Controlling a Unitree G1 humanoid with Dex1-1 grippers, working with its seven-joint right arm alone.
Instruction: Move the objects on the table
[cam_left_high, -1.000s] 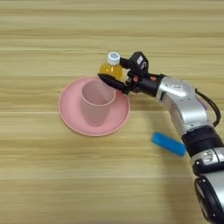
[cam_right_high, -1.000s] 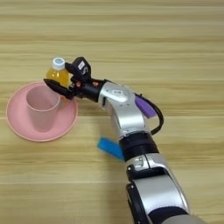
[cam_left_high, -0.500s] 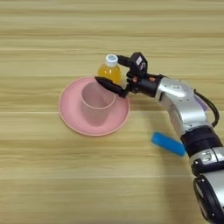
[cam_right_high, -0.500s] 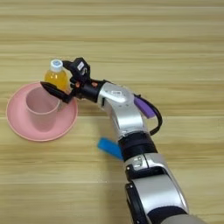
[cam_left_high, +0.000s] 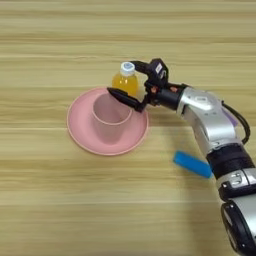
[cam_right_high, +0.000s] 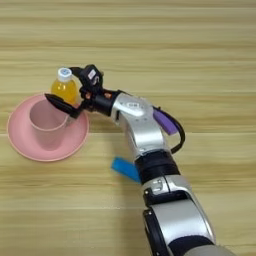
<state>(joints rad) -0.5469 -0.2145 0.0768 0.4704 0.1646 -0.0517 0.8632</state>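
Left eye view. A wooden table (cam_left_high: 55, 45) fills the field. The pink plate (cam_left_high: 80, 135) lies left of centre with the pink cup (cam_left_high: 110, 117) standing upright on it. The orange-juice bottle (cam_left_high: 126, 82) stands upright at the plate's far right rim, white cap uppermost; whether its base is on the plate or the wood cannot be told. The right gripper (cam_left_high: 131, 82) reaches in from the right with its two black fingers spread around the bottle, one behind at cap height, one in front, low, ending over the cup's rim. The jaws stand apart; firm contact with the bottle is not visible. A blue block (cam_left_high: 192, 165) lies well apart, to the lower right.

Right eye view. The same arrangement: bottle (cam_right_high: 64, 89) beside the cup (cam_right_high: 47, 124), plate (cam_right_high: 22, 145) beneath, gripper (cam_right_high: 65, 90) bracketing the bottle, blue block (cam_right_high: 126, 169) under the forearm. A purple stick (cam_right_high: 165, 121) shows behind the arm.

Handling, as judged. The bottle is probably light, stiff plastic with a smooth, rounded and somewhat slippery body; a hold across the mid-body, below the cap, seems steadiest. The cup appears light and easily tipped, and the lower finger is close to it.
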